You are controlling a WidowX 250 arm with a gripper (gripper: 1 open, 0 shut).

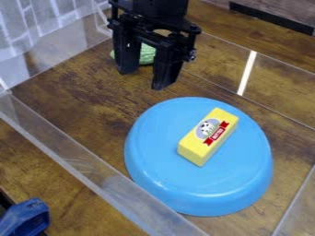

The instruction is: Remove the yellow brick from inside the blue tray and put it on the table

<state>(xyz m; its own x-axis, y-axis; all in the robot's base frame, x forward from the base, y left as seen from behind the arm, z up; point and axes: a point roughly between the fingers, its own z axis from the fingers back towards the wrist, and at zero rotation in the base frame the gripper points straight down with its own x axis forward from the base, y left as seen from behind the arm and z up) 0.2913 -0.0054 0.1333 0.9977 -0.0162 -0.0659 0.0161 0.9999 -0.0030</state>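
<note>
- Yellow brick (pixel 208 142) lies on the blue tray (pixel 154 171), right of its middle in the camera view, set at a slant, with a red-and-white label and a cartoon face on top
- The tray, round and light blue, rests on the dark brown wood-grain table (pixel 74 101)
- The black gripper (pixel 144 80) hangs above the table, beyond the tray, its fingers parted with a gap between them, part-way open; it has hold of nothing, and the brick is well apart from it
- A bumpy green object (pixel 147 56) shows partly behind the gripper
- Clear plastic walls (pixel 92 171) run along the table's edges
- A dark blue object (pixel 25 218) sits at the lower left, outside the wall, cut off by the view's edge
</note>
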